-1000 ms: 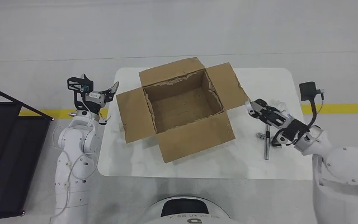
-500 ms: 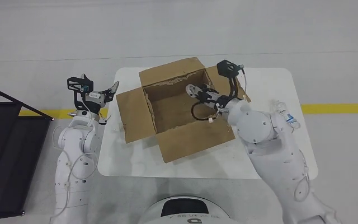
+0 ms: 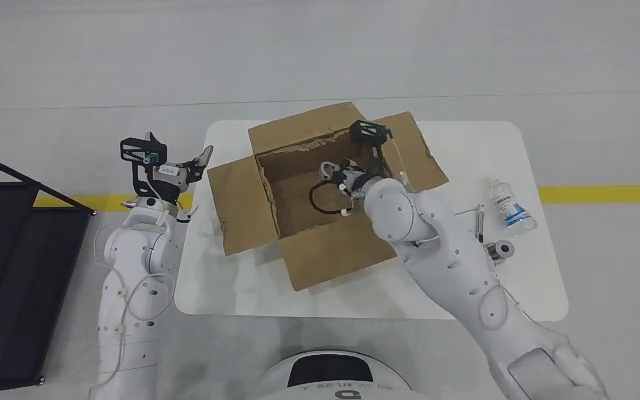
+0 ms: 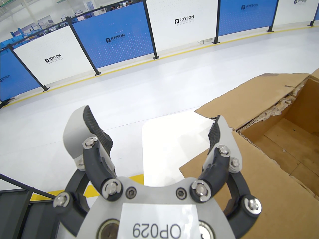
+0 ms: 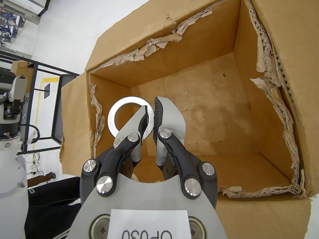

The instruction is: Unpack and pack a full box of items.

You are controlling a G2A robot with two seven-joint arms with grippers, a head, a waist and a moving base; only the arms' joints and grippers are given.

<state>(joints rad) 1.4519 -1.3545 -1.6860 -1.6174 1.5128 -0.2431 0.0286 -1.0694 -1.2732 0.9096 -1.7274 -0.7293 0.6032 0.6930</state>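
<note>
I'm in the packing step, my right gripper (image 5: pixel 150 111) clenched on a flat silver metal ring (image 5: pixel 111 118) above the open brown cardboard box (image 5: pixel 199 40) mid-way across the white tabletop (image 3: pixel 480 140), so next I'd lower and release it.

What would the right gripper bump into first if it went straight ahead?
Probably the box floor, near its far wall. The ring in the right gripper would touch first.
</note>
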